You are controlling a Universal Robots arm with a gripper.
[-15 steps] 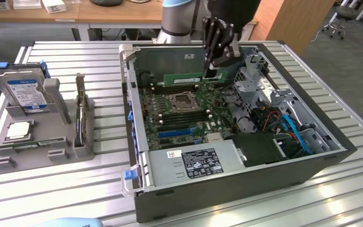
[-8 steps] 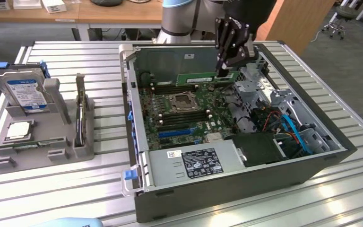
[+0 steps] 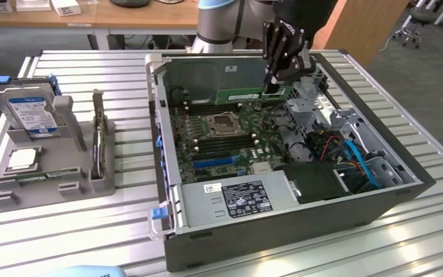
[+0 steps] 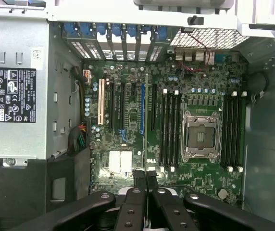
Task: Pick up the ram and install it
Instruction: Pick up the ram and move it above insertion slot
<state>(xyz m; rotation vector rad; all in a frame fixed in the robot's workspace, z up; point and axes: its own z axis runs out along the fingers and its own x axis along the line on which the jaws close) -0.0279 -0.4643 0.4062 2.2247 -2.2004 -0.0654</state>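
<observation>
The ram (image 3: 246, 95) is a long green circuit-board stick, and my gripper (image 3: 272, 88) is shut on it between its middle and one end. It hangs inside the open computer case (image 3: 168, 190), a little above the far part of the motherboard (image 3: 206, 144). In the wrist view the ram (image 4: 146, 120) shows edge-on as a thin green line running away from my gripper (image 4: 145, 179). It lies beside the black memory slots (image 4: 168, 130), which sit next to the processor socket (image 4: 200, 136).
A grey holder (image 3: 83, 173) on the exterior view's left carries a hard drive (image 3: 25, 112) and a silver processor chip (image 3: 23, 158). The power supply (image 3: 237, 199) fills the case's near corner. Blue cables (image 3: 360, 161) and drive bays line the case's right side.
</observation>
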